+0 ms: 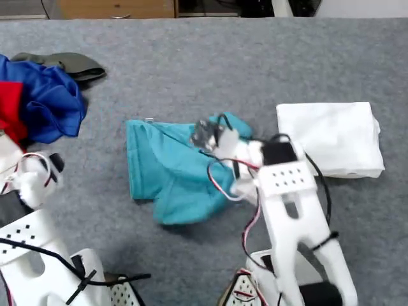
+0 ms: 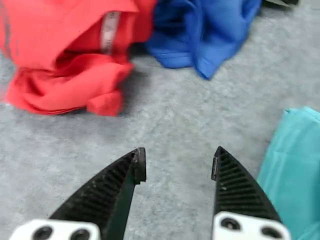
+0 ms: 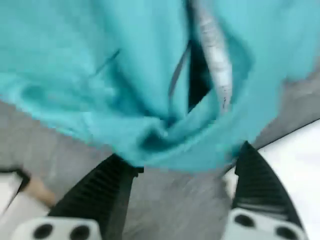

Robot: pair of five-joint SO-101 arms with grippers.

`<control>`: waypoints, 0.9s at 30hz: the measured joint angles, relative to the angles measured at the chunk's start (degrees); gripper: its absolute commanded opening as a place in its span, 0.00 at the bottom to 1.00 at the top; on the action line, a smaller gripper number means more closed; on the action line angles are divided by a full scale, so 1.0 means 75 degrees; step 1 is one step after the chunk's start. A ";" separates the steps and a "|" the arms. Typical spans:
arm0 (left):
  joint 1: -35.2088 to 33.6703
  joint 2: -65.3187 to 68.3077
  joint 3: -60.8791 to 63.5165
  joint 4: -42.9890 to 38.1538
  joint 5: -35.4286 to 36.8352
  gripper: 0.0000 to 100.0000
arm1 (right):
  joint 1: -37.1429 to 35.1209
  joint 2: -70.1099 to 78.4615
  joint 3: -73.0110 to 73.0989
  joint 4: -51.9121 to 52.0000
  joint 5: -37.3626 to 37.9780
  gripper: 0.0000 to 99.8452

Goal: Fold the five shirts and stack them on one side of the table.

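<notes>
A teal shirt [image 1: 169, 172] lies crumpled and partly folded in the middle of the grey table. My right gripper [image 1: 205, 135] hangs over its far right edge; in the right wrist view it [image 3: 182, 165] is open, with bunched teal cloth [image 3: 150, 75] just beyond its fingertips. A folded white shirt [image 1: 331, 137] lies at the right. At the left edge, a blue shirt [image 1: 51, 102], a red shirt [image 1: 9, 118] and a dark olive shirt [image 1: 70, 64] lie in a heap. My left gripper [image 2: 178, 162] is open over bare table, short of the red shirt [image 2: 60, 60] and blue shirt [image 2: 200, 30].
The table [image 1: 210, 70] is covered in grey felt. The bases and cables of both arms stand along its near edge. A wooden cabinet [image 1: 118, 7] stands beyond the far edge.
</notes>
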 measured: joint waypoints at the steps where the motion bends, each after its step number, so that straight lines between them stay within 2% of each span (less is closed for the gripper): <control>1: 0.0176 0.0164 0.0000 -0.0059 0.0059 0.22 | 0.0105 -0.0223 0.0199 0.0188 0.0164 0.27; 7: 0.1172 0.2309 -0.1313 -0.0164 0.0774 0.22 | 0.1325 -0.1758 0.0692 0.0727 0.0727 0.24; 10: 0.1735 0.3810 -0.2708 0.0094 0.1008 0.22 | 0.2040 -0.2438 0.0692 0.0738 0.0750 0.24; 14: 0.2555 0.5826 -0.4982 0.0774 0.1289 0.22 | 0.2309 -0.2708 0.0434 0.0738 0.0645 0.24; 17: 0.3059 0.7291 -0.6787 0.1430 0.1430 0.22 | 0.2321 -0.2590 0.0012 0.0492 -0.0176 0.24; 22: 0.3575 0.9776 -0.9600 0.2649 0.1700 0.22 | 0.2157 -0.1336 -0.0785 -0.0117 -0.1840 0.24; 27: 0.3974 1.2097 -1.1733 0.3540 0.1747 0.22 | 0.1313 0.0445 -0.1289 -0.1043 -0.2497 0.24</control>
